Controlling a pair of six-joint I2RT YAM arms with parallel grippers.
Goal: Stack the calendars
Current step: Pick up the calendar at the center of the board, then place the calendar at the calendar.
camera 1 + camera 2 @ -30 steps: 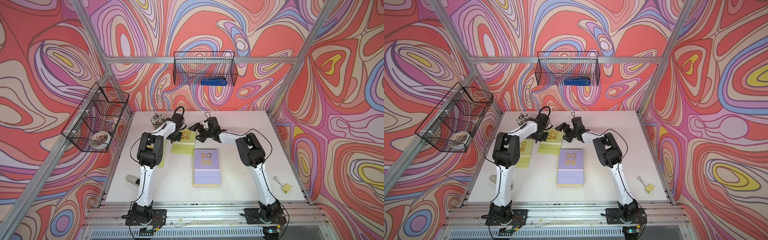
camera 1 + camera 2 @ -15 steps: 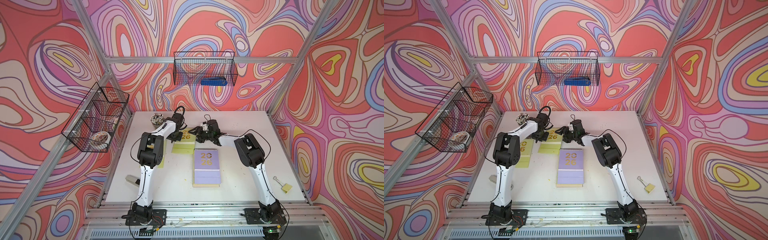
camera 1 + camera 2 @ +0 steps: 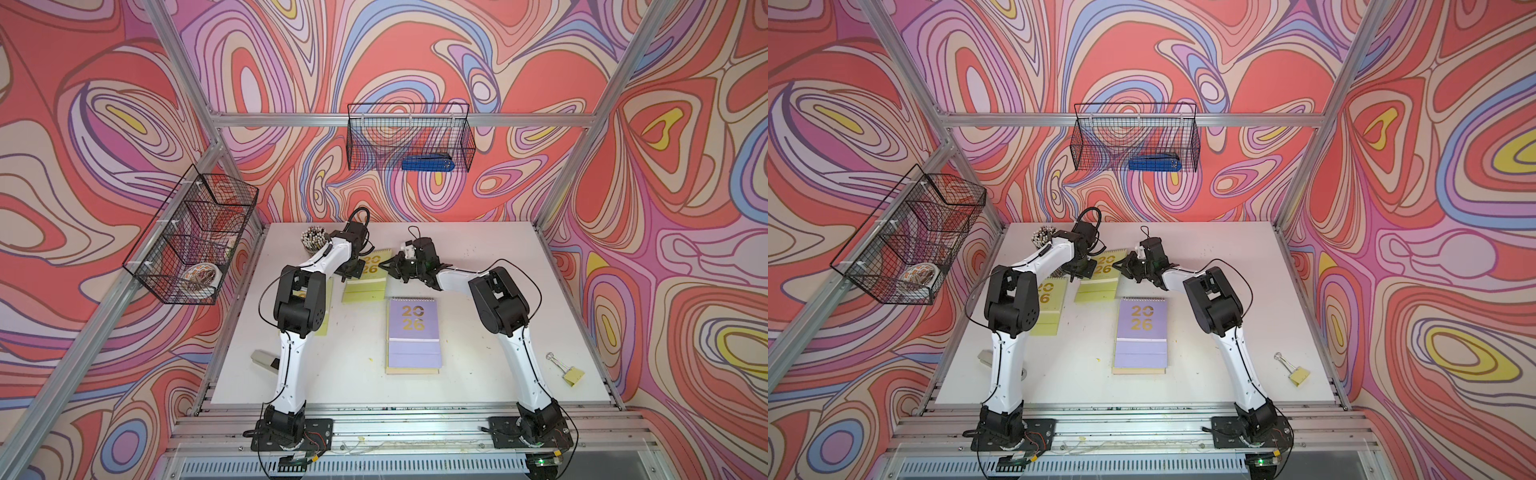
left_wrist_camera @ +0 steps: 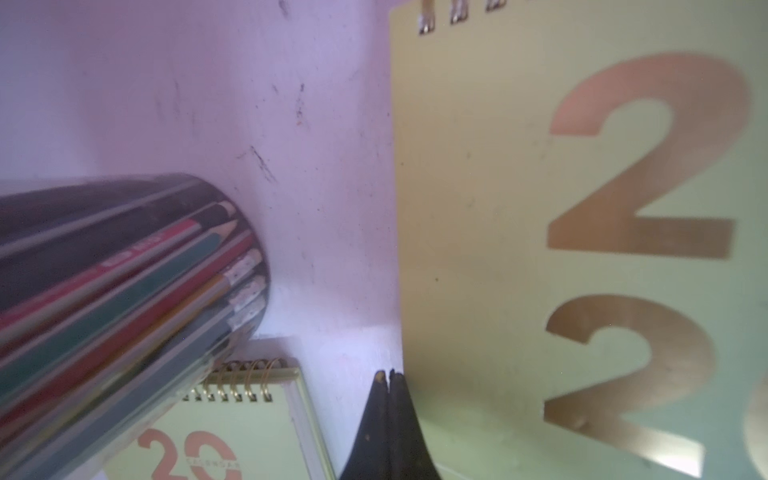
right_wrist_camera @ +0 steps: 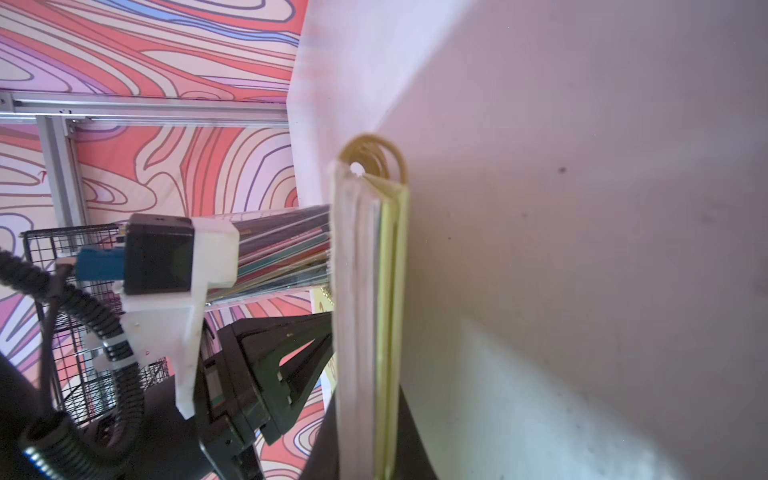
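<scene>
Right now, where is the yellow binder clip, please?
In a top view, the yellow binder clip lies at the table's near right corner, outside the right arm.

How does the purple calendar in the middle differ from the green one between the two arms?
The purple calendar lies flat atop a peach one, untouched; the green calendar has its edge clamped in the right end effector. The purple one sits nearer the arms' bases, the green one farther back. Both have gold 2026 covers and spiral bindings.

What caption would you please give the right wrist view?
Right gripper closed on a yellow-green calendar, seen edge-on.
</scene>
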